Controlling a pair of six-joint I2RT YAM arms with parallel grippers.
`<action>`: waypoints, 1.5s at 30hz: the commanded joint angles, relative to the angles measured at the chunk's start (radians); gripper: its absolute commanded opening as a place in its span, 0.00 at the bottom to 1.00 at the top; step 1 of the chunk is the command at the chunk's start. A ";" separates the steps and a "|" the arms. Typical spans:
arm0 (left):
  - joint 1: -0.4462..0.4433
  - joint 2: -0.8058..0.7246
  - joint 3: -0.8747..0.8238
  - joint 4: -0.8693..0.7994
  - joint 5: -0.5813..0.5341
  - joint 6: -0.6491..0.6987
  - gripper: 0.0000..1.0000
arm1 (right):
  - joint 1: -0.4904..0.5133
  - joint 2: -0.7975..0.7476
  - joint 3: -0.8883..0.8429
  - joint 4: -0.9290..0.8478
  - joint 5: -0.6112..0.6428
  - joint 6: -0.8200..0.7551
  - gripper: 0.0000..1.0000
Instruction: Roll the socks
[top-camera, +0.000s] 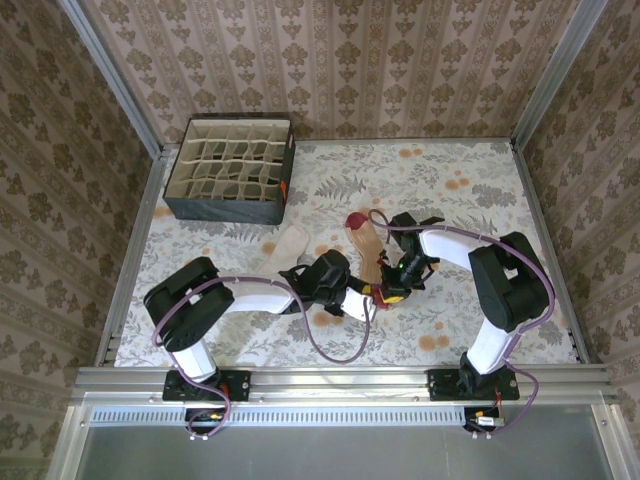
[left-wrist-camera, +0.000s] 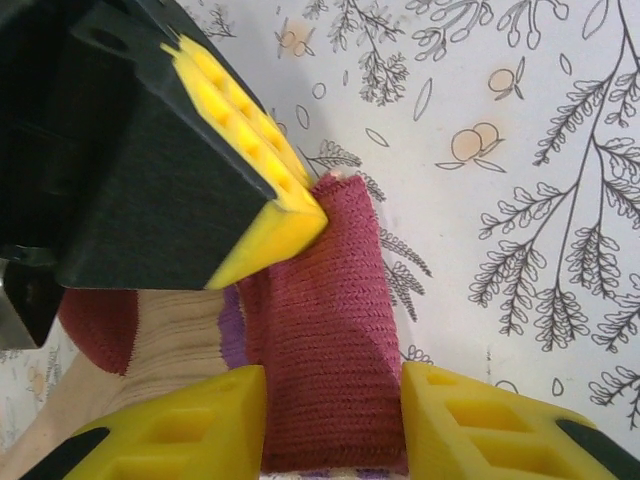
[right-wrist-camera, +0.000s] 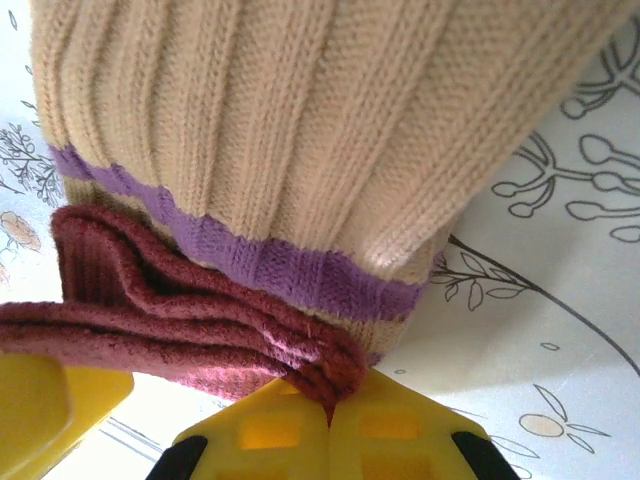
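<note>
Socks, two: tan sock (top-camera: 366, 250), cream sock (top-camera: 291, 243); one box (top-camera: 225, 208).

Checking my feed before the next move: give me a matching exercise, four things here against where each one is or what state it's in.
Things:
1. cream sock
2. divider box
3. right gripper
4. left gripper

Places or states:
A. jaws either side of the maroon cuff of the tan sock
B. far-left corner of the table
C. shut on the maroon cuff's edge
D. lying flat, left of the tan sock

Pairs: 1-D, 2-B, 3-C, 4-A
</note>
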 joint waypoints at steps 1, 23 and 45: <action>-0.012 0.022 0.020 -0.047 -0.005 0.044 0.39 | -0.007 0.032 0.013 -0.060 -0.006 -0.027 0.00; -0.035 0.108 0.140 -0.303 -0.048 0.052 0.00 | -0.012 0.005 0.030 -0.070 -0.051 -0.054 0.08; 0.149 0.163 0.268 -0.427 0.482 -0.561 0.00 | -0.043 -0.292 -0.300 0.536 -0.272 0.082 0.20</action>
